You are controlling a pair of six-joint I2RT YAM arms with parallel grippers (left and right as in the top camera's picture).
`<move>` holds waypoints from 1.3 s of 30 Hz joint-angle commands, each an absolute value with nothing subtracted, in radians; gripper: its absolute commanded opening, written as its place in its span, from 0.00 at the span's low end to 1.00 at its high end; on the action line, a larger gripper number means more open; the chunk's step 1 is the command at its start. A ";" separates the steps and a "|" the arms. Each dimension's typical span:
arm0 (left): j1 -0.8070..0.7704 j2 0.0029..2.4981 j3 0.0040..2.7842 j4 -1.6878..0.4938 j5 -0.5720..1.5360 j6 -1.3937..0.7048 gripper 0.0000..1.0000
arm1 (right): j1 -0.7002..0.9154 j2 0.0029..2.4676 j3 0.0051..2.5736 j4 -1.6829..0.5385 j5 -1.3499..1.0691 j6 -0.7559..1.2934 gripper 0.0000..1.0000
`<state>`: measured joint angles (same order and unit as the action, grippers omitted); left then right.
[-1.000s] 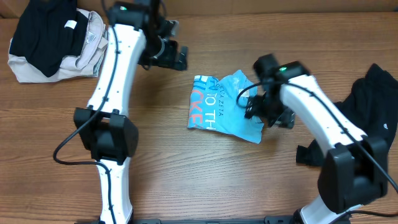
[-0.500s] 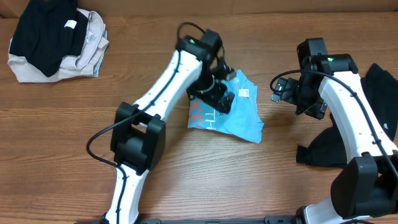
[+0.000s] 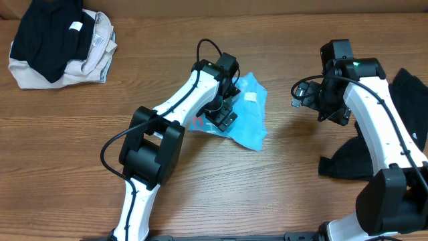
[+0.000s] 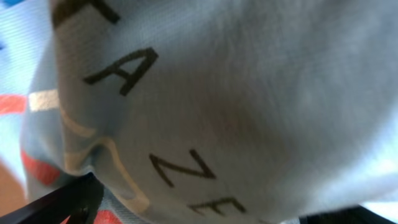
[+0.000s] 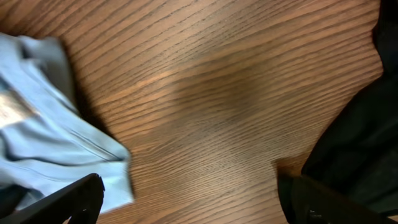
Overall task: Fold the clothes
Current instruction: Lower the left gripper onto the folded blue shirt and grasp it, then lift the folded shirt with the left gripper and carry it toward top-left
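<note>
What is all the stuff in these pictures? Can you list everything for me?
crumpled light blue T-shirt with lettering: one, light blue, middle of the table.
black fabric garment: one, black, far left corner, lying on the beige one.
beige fabric garment: one, beige, far left corner, beneath the black one.
dark fabric heap: one heap, black, right edge.
wooden table: one, brown, under everything.
left gripper: one, black fingers, pressed into the T-shirt.
right gripper: one, black fingers, open over bare wood between the T-shirt and the dark heap.
</note>
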<state>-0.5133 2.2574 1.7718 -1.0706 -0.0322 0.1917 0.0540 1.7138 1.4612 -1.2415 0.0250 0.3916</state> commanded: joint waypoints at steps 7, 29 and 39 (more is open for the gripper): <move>-0.406 2.269 1.744 -0.882 -0.610 0.225 1.00 | 0.050 1.697 1.483 -1.235 0.017 0.385 1.00; -0.486 2.257 2.098 -1.092 0.080 0.292 1.00 | 0.051 1.697 1.480 -1.212 0.016 0.384 1.00; -0.497 2.362 2.097 -1.092 0.104 0.292 1.00 | 0.051 1.697 1.480 -1.200 0.016 0.384 1.00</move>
<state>-0.4881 2.3272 2.0880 -1.0924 0.0681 0.2733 0.0540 1.7138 1.4612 -1.2053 0.0223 0.3908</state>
